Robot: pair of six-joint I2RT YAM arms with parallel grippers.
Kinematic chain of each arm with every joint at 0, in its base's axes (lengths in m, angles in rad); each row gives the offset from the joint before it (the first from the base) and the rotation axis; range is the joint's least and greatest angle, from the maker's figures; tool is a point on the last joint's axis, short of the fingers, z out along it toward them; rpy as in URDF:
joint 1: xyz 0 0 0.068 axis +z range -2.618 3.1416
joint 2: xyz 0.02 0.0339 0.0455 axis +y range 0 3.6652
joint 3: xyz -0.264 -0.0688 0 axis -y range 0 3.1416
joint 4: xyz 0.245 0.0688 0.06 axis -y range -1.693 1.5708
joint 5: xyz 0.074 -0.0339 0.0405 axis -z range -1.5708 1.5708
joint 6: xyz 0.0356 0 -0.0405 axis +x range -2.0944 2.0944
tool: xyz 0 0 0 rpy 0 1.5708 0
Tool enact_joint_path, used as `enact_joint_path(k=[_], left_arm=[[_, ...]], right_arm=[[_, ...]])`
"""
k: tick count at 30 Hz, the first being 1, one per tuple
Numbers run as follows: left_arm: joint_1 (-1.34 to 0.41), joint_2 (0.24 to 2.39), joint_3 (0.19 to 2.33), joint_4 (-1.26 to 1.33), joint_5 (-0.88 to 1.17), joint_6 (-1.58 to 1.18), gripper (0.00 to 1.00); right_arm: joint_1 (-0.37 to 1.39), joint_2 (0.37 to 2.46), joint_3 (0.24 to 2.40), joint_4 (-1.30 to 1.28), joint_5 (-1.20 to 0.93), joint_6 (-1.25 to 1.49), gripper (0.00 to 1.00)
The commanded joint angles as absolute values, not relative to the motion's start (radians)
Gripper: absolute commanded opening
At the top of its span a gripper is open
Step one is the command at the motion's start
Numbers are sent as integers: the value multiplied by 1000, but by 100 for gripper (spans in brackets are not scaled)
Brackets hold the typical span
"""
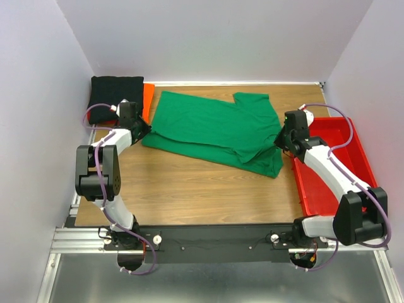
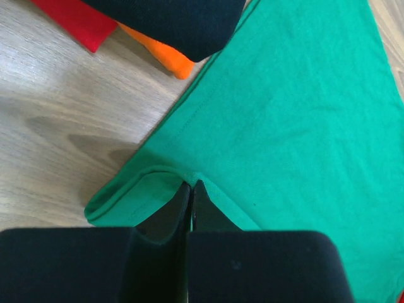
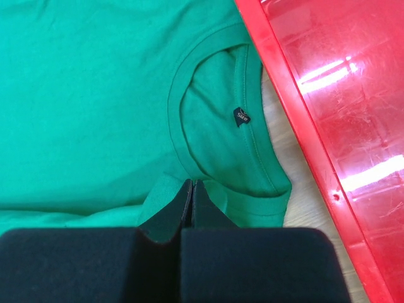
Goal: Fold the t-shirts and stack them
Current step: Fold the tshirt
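One soft green t-shirt (image 1: 208, 126), creased, half-folded

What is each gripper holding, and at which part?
The left gripper pinches the green t-shirt at a hemmed corner; the right gripper pinches it beside the collar.

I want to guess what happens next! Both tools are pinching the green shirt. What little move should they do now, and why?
Probably lift both ends a little, together. The left tool is shut on the hem of the green t-shirt, and the right tool is shut near its collar. The shirt lies spread out, not yet folded small.
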State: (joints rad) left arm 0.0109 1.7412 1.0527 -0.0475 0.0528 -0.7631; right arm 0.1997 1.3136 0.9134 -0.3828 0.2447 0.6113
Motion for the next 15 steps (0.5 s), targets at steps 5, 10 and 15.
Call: enact_joint_path(k=[5, 10, 15], left_arm=[[8, 1782, 1109, -49, 57, -739, 4], [8, 1793, 1129, -51, 61, -732, 4], [5, 1816, 1141, -49, 71, -727, 4]], right_arm=[[183, 1339, 914, -354, 235, 615, 1], [175, 1347, 908, -350, 235, 614, 0], [170, 1351, 899, -345, 229, 615, 0]])
